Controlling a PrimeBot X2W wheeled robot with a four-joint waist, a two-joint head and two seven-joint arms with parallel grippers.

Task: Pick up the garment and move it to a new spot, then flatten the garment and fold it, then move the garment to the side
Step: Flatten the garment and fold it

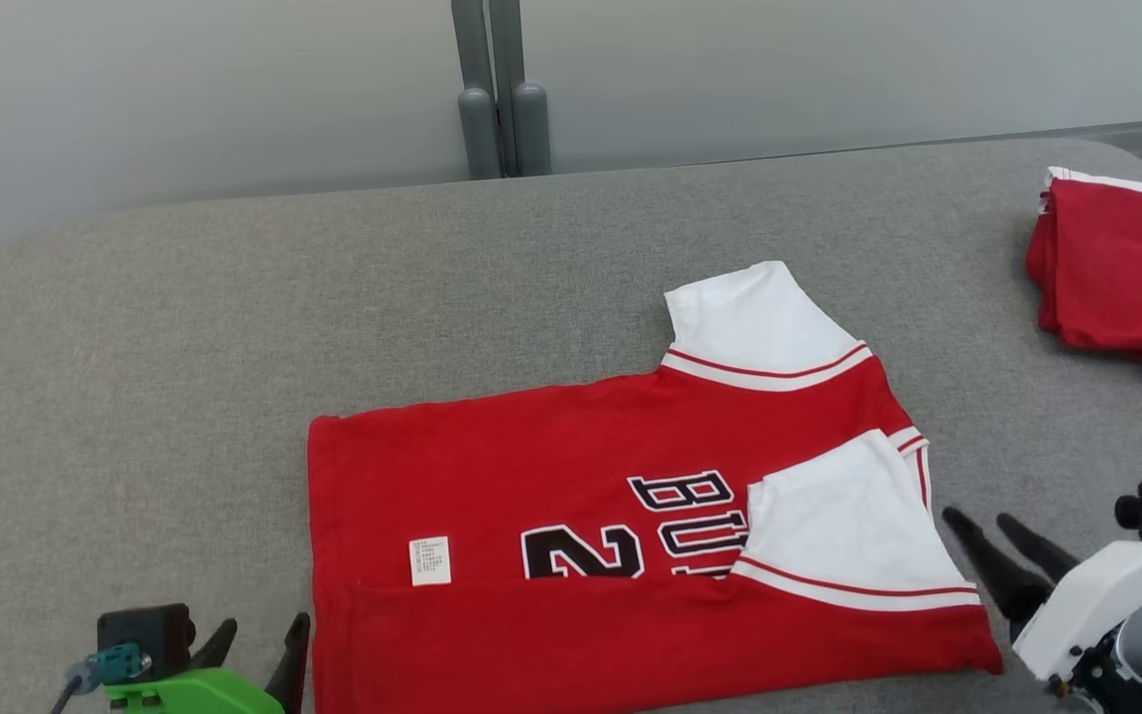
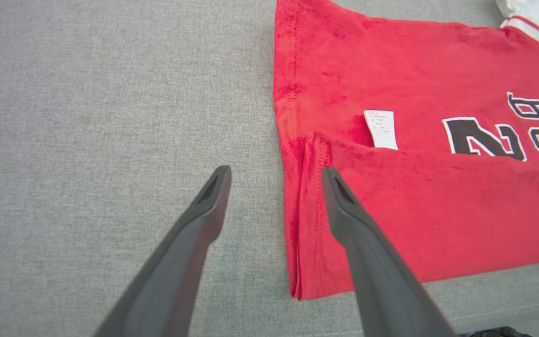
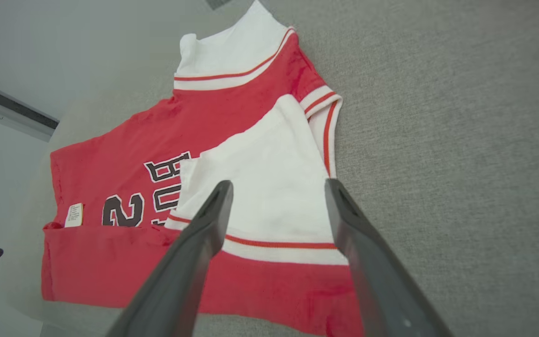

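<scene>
Nearest, the left gripper (image 1: pixel 259 645) is spread and empty at the hem corner of the red short-sleeved jersey with white sleeves and black lettering (image 1: pixel 531 466). The right gripper (image 1: pixel 977 521), also spread and empty, sits just beside its folded-in white sleeve (image 1: pixel 849 521). The jersey lies flat on the grey fabric surface (image 1: pixel 184 347), near edge folded over. Farther right lies a folded red cloth (image 1: pixel 1116 268).

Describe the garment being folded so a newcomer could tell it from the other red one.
On the grey padded surface, look at the near middle: the jersey lies spread there, its near edge folded over. Unlike the red bundle at the far right, it shows white sleeves, black lettering and a small white label.
</scene>
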